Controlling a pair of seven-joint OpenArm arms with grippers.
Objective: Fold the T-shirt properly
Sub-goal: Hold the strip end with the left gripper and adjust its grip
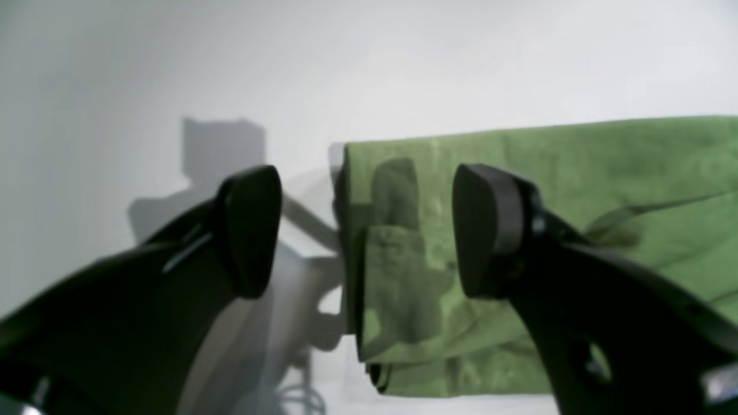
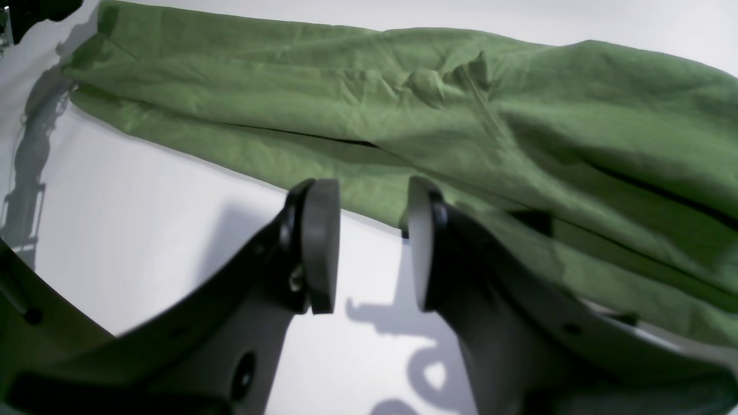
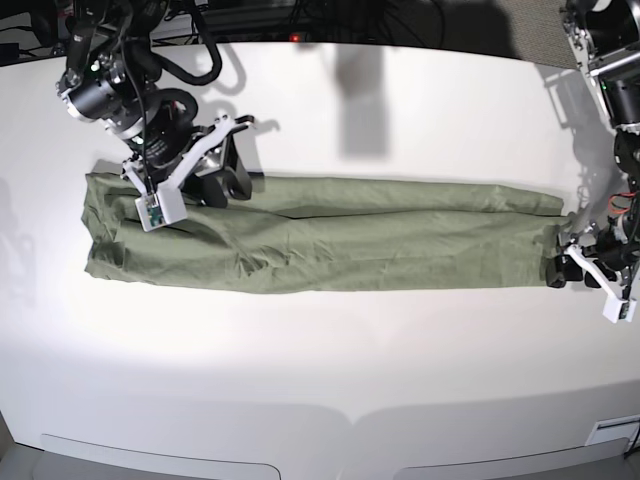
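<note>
The T-shirt (image 3: 320, 235) lies on the white table as a long, narrow, wrinkled green strip running left to right. My left gripper (image 3: 562, 265) sits at the strip's right end, low over the table. In the left wrist view this gripper (image 1: 366, 230) is wide open, and the T-shirt's (image 1: 576, 173) layered end edge shows in the gap, beyond the fingertips. My right gripper (image 3: 225, 185) hovers at the strip's upper edge near its left end. In the right wrist view it (image 2: 372, 248) is open over bare table, nothing between the pads, with the T-shirt (image 2: 403, 104) just past them.
The white table (image 3: 320, 380) extends well in front of the strip, down to its front edge. Dark cables and equipment (image 3: 300, 15) run along the back edge. The left arm's column (image 3: 625, 90) stands at the far right.
</note>
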